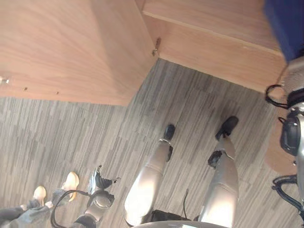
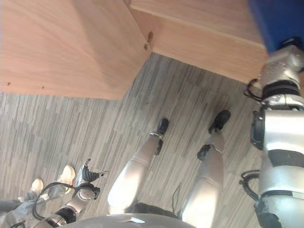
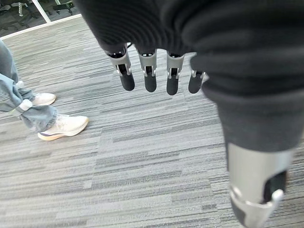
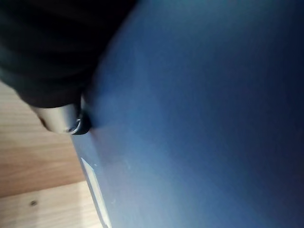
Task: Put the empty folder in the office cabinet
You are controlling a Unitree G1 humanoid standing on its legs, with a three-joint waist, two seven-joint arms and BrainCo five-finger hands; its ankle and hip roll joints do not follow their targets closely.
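A blue folder (image 2: 278,21) is seen at the upper right of the head views, at the open wooden cabinet (image 2: 199,42), over its pale shelf board (image 1: 213,16). In the right wrist view the folder's blue face is seen close up, with a silver dark-tipped finger of the right robot hand (image 4: 71,121) pressed against it; whether the remaining fingers are wrapped round the folder cannot be told. The cabinet door (image 1: 71,47) is swung open to the left. The left robot hand (image 3: 152,76) is held low over the grey carpet floor (image 1: 71,137), its fingers straight and apart, with nothing in it. A person's light shoes (image 3: 64,126) are seen on the carpet near that hand. What the cabinet holds deeper inside is not shown. Risks are judged as follows: the folder may catch on the shelf edge or tip forward out of the cabinet if released before it is fully seated, and the left arm may brush the person standing close by.
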